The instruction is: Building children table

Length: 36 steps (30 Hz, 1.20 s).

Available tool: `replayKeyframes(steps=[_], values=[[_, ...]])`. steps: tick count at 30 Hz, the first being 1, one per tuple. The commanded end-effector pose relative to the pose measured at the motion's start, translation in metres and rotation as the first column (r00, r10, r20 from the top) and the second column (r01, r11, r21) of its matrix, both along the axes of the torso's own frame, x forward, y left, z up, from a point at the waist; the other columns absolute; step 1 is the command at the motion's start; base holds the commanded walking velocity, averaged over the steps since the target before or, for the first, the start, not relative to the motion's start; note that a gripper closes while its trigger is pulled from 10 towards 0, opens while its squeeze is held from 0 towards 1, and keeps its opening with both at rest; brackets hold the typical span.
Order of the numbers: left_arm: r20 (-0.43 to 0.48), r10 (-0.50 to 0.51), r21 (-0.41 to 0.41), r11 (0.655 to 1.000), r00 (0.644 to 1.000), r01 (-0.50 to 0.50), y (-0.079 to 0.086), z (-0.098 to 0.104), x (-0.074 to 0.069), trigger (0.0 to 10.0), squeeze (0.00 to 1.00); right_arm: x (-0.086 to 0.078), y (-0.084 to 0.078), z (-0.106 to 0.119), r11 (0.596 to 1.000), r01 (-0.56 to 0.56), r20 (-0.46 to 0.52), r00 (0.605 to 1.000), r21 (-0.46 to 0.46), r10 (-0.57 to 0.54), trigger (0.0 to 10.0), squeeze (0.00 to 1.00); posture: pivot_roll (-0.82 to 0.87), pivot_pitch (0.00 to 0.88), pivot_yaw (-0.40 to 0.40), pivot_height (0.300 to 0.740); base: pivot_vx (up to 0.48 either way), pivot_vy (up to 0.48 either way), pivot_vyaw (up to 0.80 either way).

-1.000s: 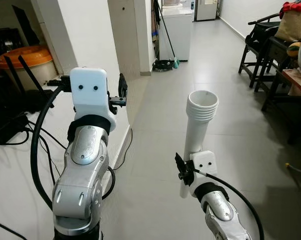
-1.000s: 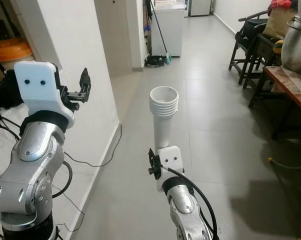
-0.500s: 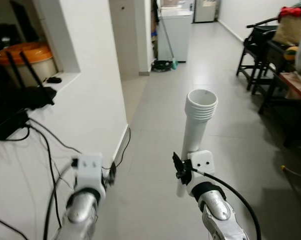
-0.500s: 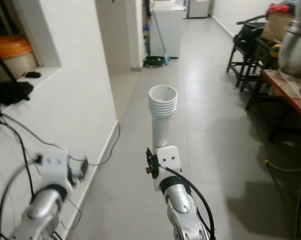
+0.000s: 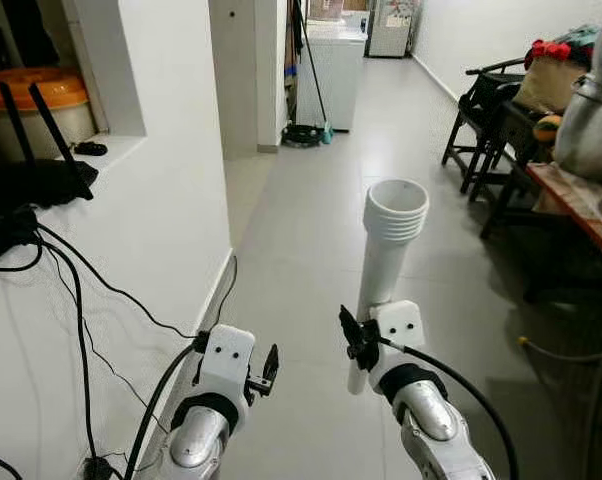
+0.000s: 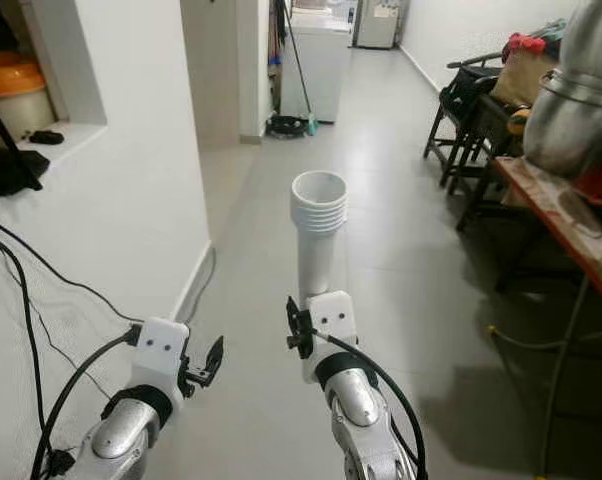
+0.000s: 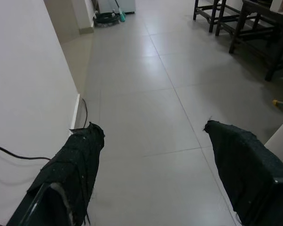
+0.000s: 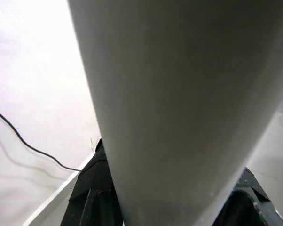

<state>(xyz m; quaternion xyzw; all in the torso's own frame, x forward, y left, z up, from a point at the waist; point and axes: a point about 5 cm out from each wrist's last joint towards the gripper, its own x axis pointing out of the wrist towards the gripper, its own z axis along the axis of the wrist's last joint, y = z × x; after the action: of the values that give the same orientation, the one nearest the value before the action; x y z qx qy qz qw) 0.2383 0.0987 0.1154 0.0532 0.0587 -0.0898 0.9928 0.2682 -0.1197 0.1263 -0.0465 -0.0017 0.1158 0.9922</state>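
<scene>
Right claw (image 8: pixel 179 207) clamped on white tube (image 5: pixel 386 262), held upright at 12 o'clock over tiled floor (image 5: pixel 311 230). Left claw (image 7: pixel 155 155) low at 9 o'clock, fingers (image 7: pixel 78 160) spread wide, holding nothing.

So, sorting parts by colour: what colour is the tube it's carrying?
White; the tube shows best in the left eye view.

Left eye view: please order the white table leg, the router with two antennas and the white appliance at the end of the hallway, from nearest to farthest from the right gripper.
1. White table leg: held in the right gripper, upright.
2. Router: on the ledge at the robot's left.
3. White appliance: far down the hallway, beside the broom.
</scene>
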Motion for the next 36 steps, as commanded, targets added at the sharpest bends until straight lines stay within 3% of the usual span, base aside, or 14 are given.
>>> replayKeyframes(steps=[1,11,36], values=[[-0.002,-0.003,0.011,1.000,1.000,0.003,-0.0033,-0.0037,-0.0006,10.0,0.00,0.0031,-0.0027,0.0024,1.000,0.002,0.003,1.000,0.007,-0.002,10.0,0.00,0.10,0.000,-0.095,0.740,0.000,0.000,0.00],[0.025,0.019,0.000,1.000,1.000,-0.019,-0.0022,-0.0061,0.0013,10.0,0.00,0.0066,-0.0045,0.0040,1.000,0.015,0.018,1.000,-0.002,-0.015,10.0,0.00,0.08,0.000,-0.089,0.740,0.000,0.000,0.00],[0.024,0.018,0.019,1.000,1.000,-0.019,0.0019,-0.0115,0.0009,10.0,0.00,0.0065,0.0001,-0.0010,1.000,0.012,-0.009,1.000,0.013,-0.012,10.0,0.00,0.09,0.000,-0.063,0.740,-0.316,0.000,0.00]])
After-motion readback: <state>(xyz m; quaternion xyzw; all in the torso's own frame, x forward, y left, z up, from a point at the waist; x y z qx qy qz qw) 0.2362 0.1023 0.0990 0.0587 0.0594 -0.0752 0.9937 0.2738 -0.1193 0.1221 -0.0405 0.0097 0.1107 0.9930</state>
